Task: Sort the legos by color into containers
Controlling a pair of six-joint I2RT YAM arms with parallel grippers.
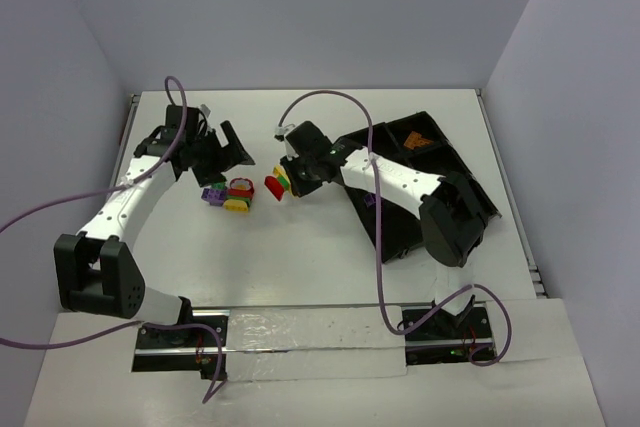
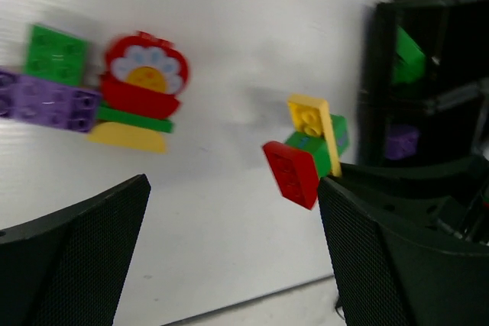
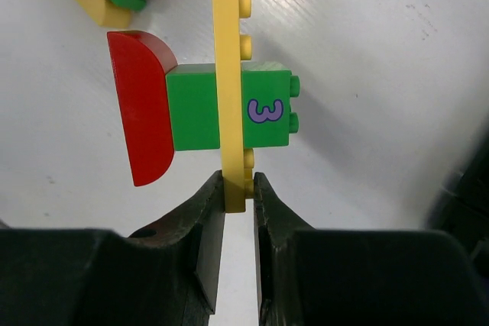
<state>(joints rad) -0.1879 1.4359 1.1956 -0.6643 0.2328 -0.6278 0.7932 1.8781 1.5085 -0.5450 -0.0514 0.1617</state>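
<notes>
Jaws of my right gripper [image 3: 238, 185] are pinching the yellow plate [image 3: 229, 112] of a red-green-yellow stack [image 1: 277, 185], just left of the tray [image 1: 462, 169]. My left gripper [image 2: 233, 204] is hanging wide open nearby. I am judging the stack needs pulling apart before binning.

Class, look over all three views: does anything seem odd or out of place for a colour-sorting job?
Yes. The right gripper pinches a yellow plate with a green brick and red brick still attached, so three colours are stuck together. The black tray sits askew.
</notes>
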